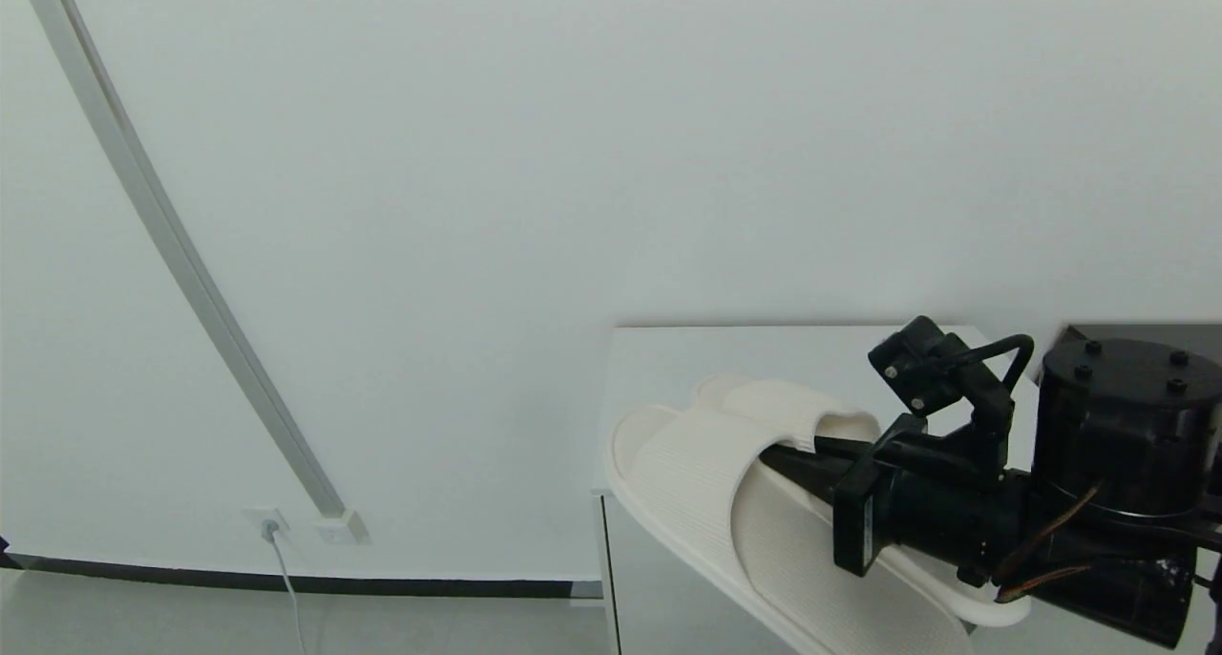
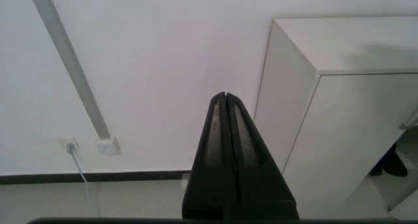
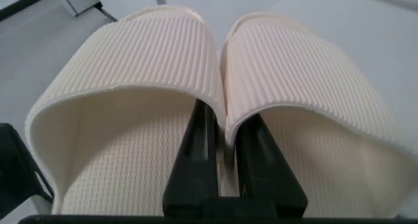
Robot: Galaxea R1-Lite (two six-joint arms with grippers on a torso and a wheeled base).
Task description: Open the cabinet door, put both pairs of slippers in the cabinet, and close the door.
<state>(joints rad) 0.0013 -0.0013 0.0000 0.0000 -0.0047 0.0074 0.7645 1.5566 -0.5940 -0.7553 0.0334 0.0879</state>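
A pair of cream ribbed slippers (image 1: 726, 483) hangs side by side in the air, over the front left corner of the white cabinet (image 1: 764, 349). My right gripper (image 1: 811, 459) comes in from the heel end with one finger inside each slipper. It is shut on the two touching inner walls of the slippers (image 3: 222, 87), with the right gripper (image 3: 222, 123) tips hidden under the straps. My left gripper (image 2: 226, 96) is shut and holds nothing, out in front of the wall to the left of the cabinet (image 2: 339, 87).
A grey conduit strip (image 1: 181, 254) slants down the white wall to a small box. Beside it a wall socket (image 1: 265, 523) has a white cable running to the floor. A dark baseboard (image 1: 286, 583) runs along the wall's foot.
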